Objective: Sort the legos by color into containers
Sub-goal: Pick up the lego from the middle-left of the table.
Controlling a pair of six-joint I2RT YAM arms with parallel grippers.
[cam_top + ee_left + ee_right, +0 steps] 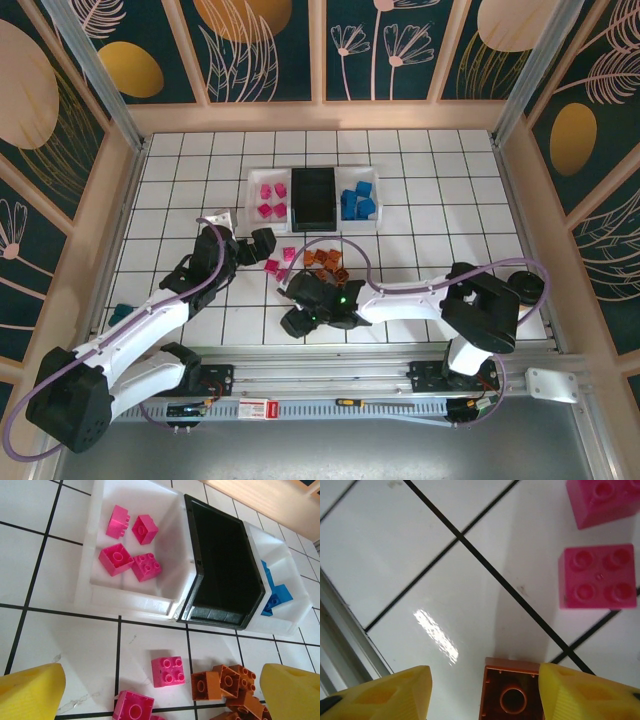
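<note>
Right end effector [485, 682]: its two yellow fingers [380, 695] stood parted and clamped on nothing. Between them sat one rusty orange plastic brick [512, 690], hollow underside toward the wrist camera. It touched the finger at the right of that view and stood apart from the other. Just beyond, two loose magenta pink plastic bricks [597, 577] lay studs up on the white tiled tabletop [445, 545].

Left end effector [162, 682]: fingers were wide apart and held nothing. On the tiles ahead of it lay further loose pink bricks and a cluster of orange bricks [230, 685], some of them leaning on one another.

Containers stood farther out, three in a row with sides touching:
- Left white rectangular plastic bin [132, 600], which held four pink bricks [130, 547].
- Black rectangular plastic bin [225, 555], in the middle.
- Right white rectangular plastic bin [280, 625], which held bright blue plastic bricks [279, 595].

In the top view both arms reached toward the loose bricks near the tabletop's middle.
</note>
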